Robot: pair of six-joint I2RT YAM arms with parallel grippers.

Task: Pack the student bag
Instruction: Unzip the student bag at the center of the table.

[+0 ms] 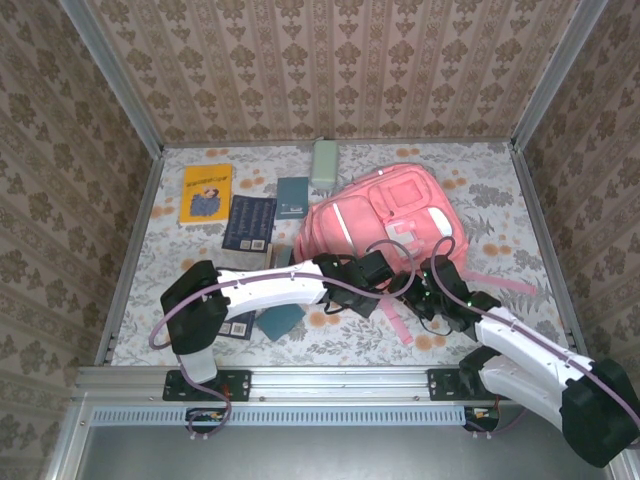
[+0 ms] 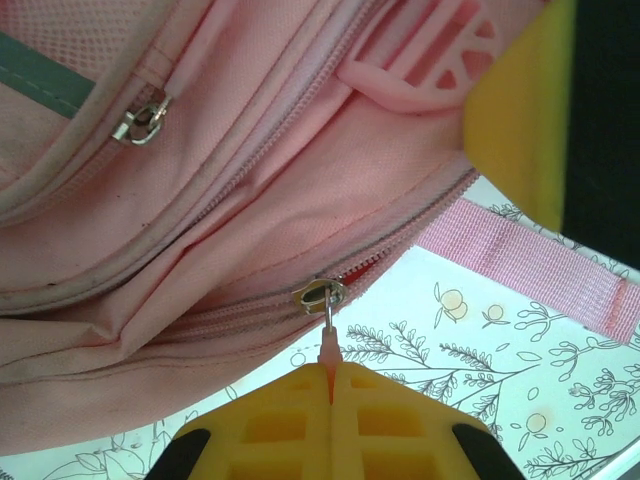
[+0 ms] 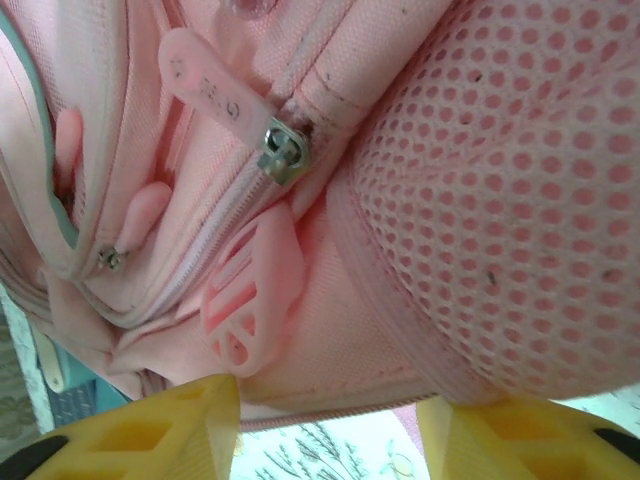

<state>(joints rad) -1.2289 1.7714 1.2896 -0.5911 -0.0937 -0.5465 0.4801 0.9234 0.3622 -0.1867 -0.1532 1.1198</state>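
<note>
Left end effector [image 2: 330, 385]: pinching pink zipper pull [image 2: 328, 352] of large soft pink fabric backpack [image 2: 220, 210].
Right end effector [image 3: 330, 430]: gaping open, perhaps touching backpack's edge.

A mock-home robot test booth: wallpapered panels [image 1: 340, 60], aluminium frame [image 1: 330, 382], floral tabletop [image 1: 500, 200].

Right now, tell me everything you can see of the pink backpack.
The student bag is soft pink fabric, lying front up on the floral table, right of centre. It has zipped front pockets, white patches, a mesh side pocket and pink straps trailing toward the near edge. The left pincer is shut on a zipper pull; the right pincer stands open at its mesh side.
</note>
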